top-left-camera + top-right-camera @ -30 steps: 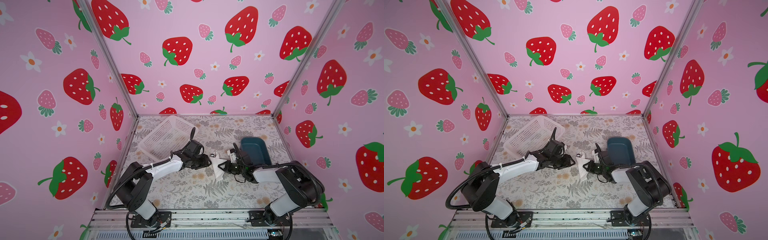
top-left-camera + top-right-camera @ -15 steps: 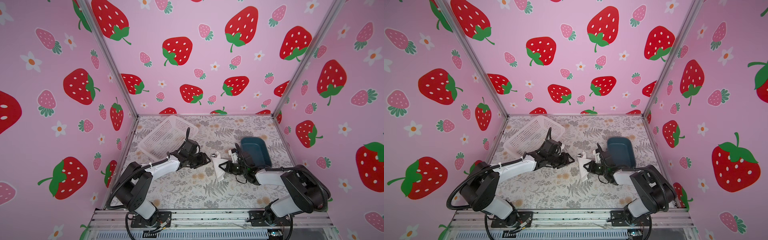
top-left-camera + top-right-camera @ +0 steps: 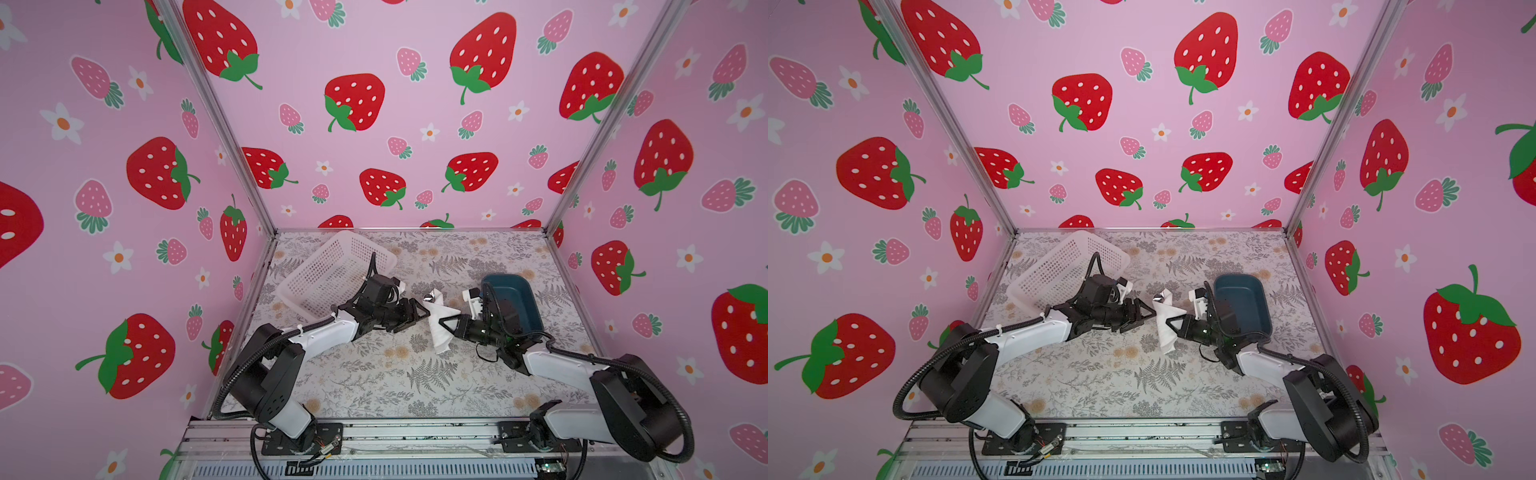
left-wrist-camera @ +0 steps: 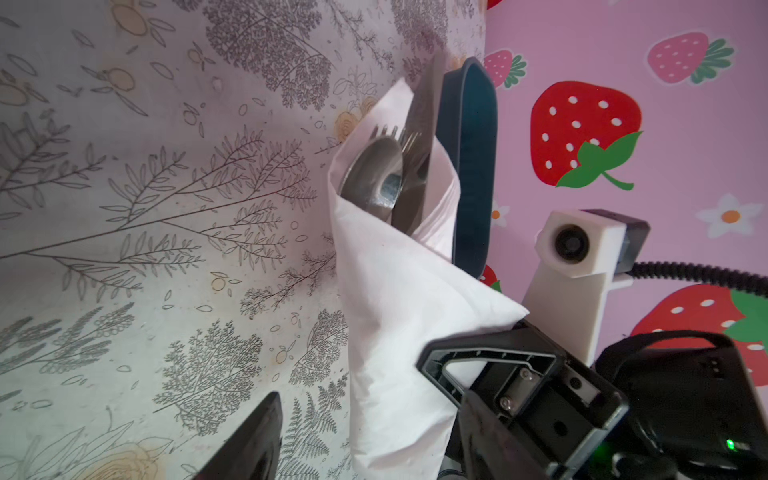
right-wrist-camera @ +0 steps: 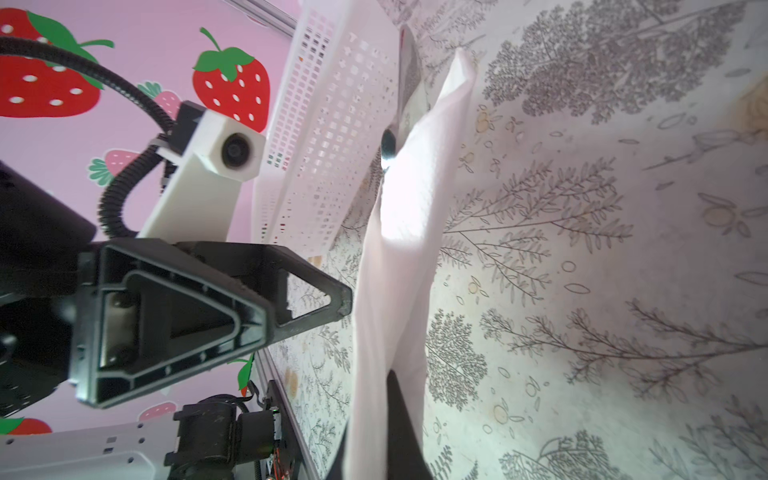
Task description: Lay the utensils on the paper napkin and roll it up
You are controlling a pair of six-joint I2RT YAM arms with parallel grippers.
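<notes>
White paper napkin (image 3: 438, 332) is held above the table (image 3: 374, 374), wrapped round the utensils (image 4: 386, 178) — we're finishing the roll. Right gripper (image 3: 444, 322) pinches its flap, left gripper (image 3: 415, 321) gapes alongside — next we'd tuck it snug.

Enclosed on three sides by pink strawberry-print walls (image 3: 374, 41), joined at aluminium corner posts (image 3: 226, 137); floored with a fern-patterned tabletop (image 3: 415, 386).

paper napkin (image 3: 436, 337): white, creased, wrapped loosely into a cone near tabletop centre, open end toward far edge. utensils (image 4: 384, 178): spoon, fork, knife, grey metal, heads poking out the open end, handles hidden inside.
</notes>
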